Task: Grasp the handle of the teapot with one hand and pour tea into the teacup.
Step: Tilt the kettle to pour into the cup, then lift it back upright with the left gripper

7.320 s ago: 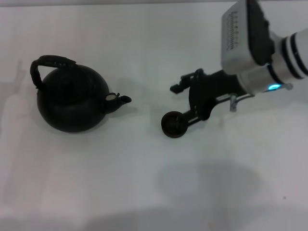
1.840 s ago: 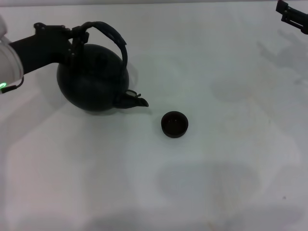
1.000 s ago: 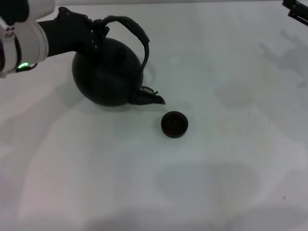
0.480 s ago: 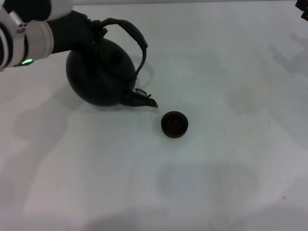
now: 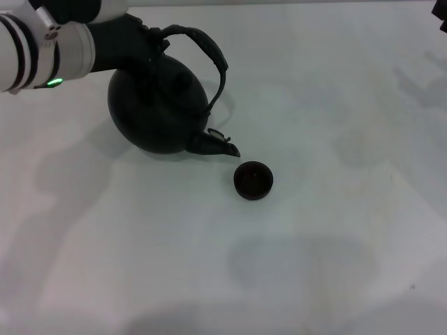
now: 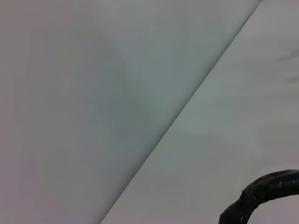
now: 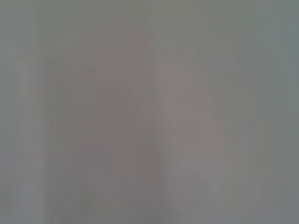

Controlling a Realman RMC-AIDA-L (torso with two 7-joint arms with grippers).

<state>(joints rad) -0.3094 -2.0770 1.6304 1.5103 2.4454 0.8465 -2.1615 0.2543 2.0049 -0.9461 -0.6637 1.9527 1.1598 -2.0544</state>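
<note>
- The teapot (image 5: pixel 157 105) is at the far left of the white table (image 5: pixel 314 244), round, squat and matte black, and tipped so that its spout (image 5: pixel 218 145) points down and to the right.
- The spout tip is just beside the teacup's far-left rim, close over it; I cannot tell whether anything is coming out of it.
- The handle (image 5: pixel 206 52) arches over the pot's body on its far and right side. A short piece of its rough black curve also shows in my left wrist view (image 6: pixel 261 196), against the bare white surface.
- My left gripper (image 5: pixel 140 43) is at the far-left end of that handle, dark against the dark pot. It is closed round the handle there, and the tilted pot hangs from that hold. My fingers themselves blend into the black, so I cannot make out each one.
- My left arm comes in from the far left edge, its white cuff showing a small green light (image 5: pixel 52 82).
- The teacup (image 5: pixel 253 179) stands upright on the table, to the right of and nearer than the pot, small, dark and handleless.
- My right gripper (image 5: pixel 443 19) is only a dark sliver at the far right edge, well apart from both pot and cup; I cannot tell how its fingers stand. My right wrist view gives only a plain grey blur.
</note>
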